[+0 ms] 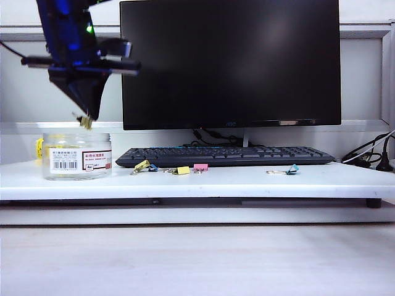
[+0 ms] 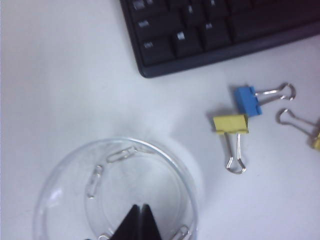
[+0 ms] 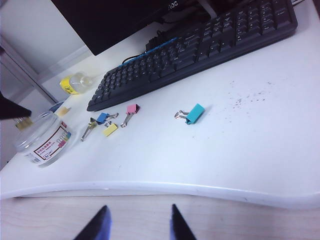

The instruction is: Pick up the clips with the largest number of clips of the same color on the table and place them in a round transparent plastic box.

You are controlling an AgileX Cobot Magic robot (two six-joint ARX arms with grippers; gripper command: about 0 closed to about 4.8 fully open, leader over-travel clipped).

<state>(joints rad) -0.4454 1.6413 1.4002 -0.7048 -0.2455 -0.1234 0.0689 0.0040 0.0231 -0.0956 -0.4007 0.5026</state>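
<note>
Exterior view: yellow clip (image 1: 86,121) pinched in left gripper (image 1: 84,115), jaws closed on it, hanging just above open mouth of round transparent plastic box (image 1: 77,156) at table's left end. Step in hand, by my judgement: drop into box. Next move calls for jaws opening while centred over mouth. Two yellow clips left on table: one (image 1: 141,165) beside blue clip (image 1: 152,167), another (image 1: 182,170) beside pink clip (image 1: 200,166). Right gripper (image 3: 138,222) well back off table edge, jaws partly apart, empty.
</note>
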